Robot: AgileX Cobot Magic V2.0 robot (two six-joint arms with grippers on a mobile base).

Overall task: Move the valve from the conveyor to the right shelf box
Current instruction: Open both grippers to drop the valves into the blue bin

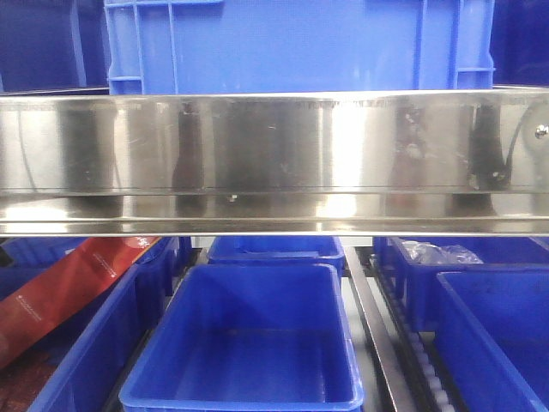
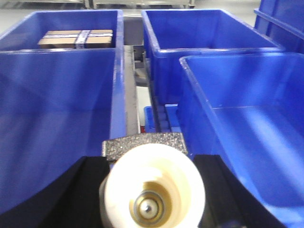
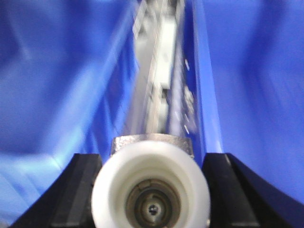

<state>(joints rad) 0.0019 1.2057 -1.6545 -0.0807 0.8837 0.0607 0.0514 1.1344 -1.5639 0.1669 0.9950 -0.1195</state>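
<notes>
Left tool (image 2: 152, 183) is clamped on a white-capped valve (image 2: 154, 190), right tool (image 3: 152, 183) on another valve (image 3: 151, 190), both above the gap between blue boxes. I'd centre over the right box (image 2: 247, 123), get low, then release.

A steel shelf beam (image 1: 274, 163) crosses the front view, with a blue crate (image 1: 292, 43) above at 12 o'clock, a red package (image 1: 69, 287) at 8 o'clock and a clear plastic bag (image 1: 437, 253) at 3 o'clock. In the left wrist view, a strapped cardboard box (image 2: 76, 39) lies at 11 o'clock.
</notes>
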